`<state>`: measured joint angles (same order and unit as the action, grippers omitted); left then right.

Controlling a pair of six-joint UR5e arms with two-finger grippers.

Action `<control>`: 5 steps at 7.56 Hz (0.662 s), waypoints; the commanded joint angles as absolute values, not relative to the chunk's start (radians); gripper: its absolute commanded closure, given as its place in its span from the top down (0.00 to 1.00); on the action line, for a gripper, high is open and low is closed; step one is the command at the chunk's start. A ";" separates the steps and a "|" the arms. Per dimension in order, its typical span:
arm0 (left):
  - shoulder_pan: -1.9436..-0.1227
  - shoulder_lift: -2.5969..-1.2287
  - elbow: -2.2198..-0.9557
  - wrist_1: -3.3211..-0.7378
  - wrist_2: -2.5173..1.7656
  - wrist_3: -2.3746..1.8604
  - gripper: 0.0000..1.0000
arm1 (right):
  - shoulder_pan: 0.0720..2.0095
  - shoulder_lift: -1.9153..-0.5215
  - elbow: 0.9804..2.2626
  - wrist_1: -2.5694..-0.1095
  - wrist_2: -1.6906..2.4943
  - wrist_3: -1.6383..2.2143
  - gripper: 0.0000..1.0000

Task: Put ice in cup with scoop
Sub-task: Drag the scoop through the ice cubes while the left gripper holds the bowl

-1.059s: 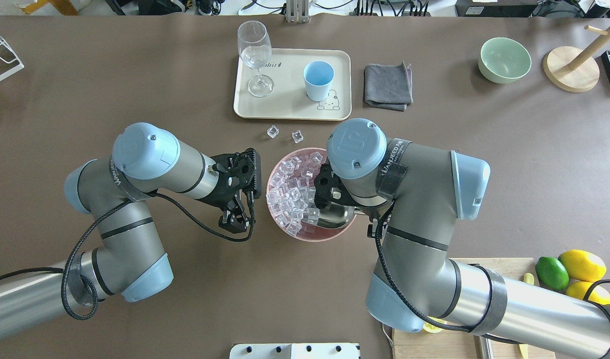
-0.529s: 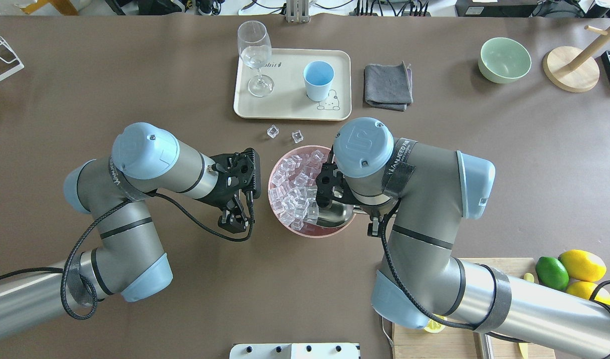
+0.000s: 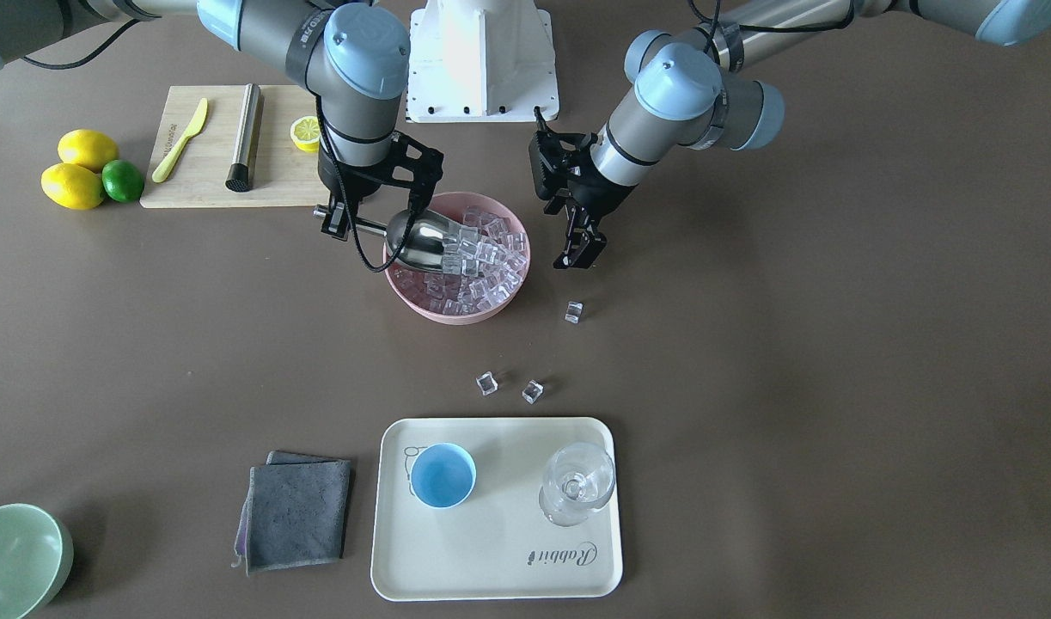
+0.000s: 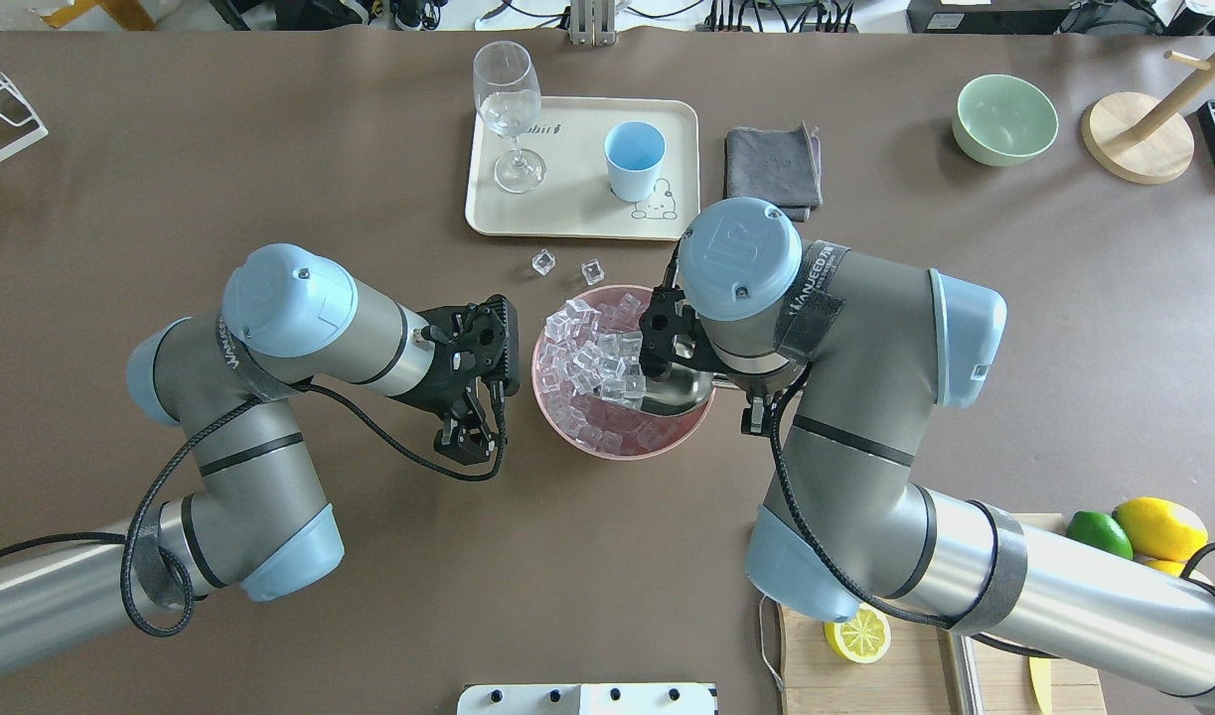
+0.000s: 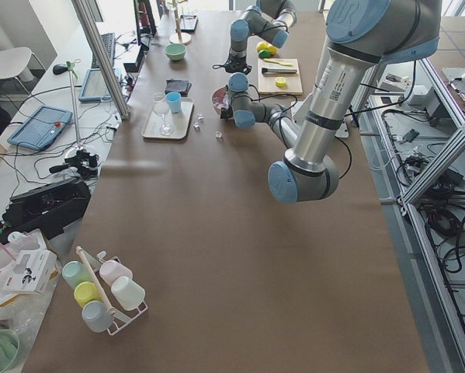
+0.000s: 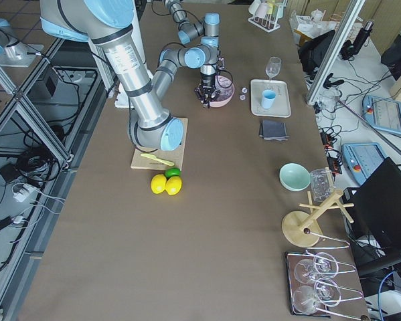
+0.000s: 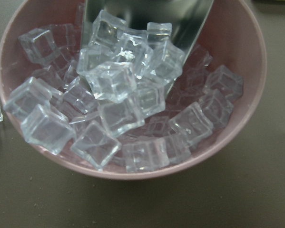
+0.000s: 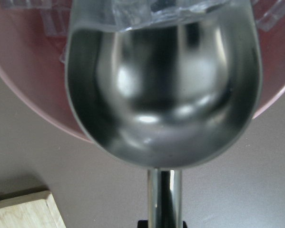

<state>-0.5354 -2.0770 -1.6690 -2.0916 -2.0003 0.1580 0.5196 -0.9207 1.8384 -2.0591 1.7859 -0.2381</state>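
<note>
The ice (image 4: pixel 592 362) fills a pink bowl (image 4: pixel 552 412) at mid-table; it also shows in the left wrist view (image 7: pixel 118 90). My right gripper (image 3: pixel 336 219) is shut on the rod handle of the steel scoop (image 3: pixel 418 241). The scoop's mouth is pushed into the cubes, and a few lie at its lip (image 8: pixel 132 12). The light-blue cup (image 4: pixel 634 159) stands empty and upright on the cream tray (image 4: pixel 567 214). My left gripper (image 4: pixel 465 442) hangs open and empty beside the bowl's left side.
Three loose cubes lie on the table between the bowl and the tray (image 3: pixel 574 311) (image 3: pixel 487 383) (image 3: pixel 533 392). A stemmed glass (image 4: pixel 508 109) shares the tray. A grey cloth (image 4: pixel 771 164) lies right of the tray. A cutting board (image 3: pixel 207 146) and lemons (image 3: pixel 74 172) are by my right arm.
My right arm has pushed the scoop forward through the bowl toward the tray, heaping cubes at its mouth. The bowl has shifted slightly. The left arm has not moved.
</note>
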 commanded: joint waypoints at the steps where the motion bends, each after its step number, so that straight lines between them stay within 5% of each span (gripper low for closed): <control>1: -0.535 -2.077 -1.669 -2.091 -2.000 0.158 0.98 | 0.528 -0.925 1.838 -2.027 1.786 -0.226 0.00; 5: -0.535 -2.077 -1.677 -2.091 -2.002 0.158 0.98 | 0.555 -0.994 1.838 -1.853 1.853 -0.209 0.00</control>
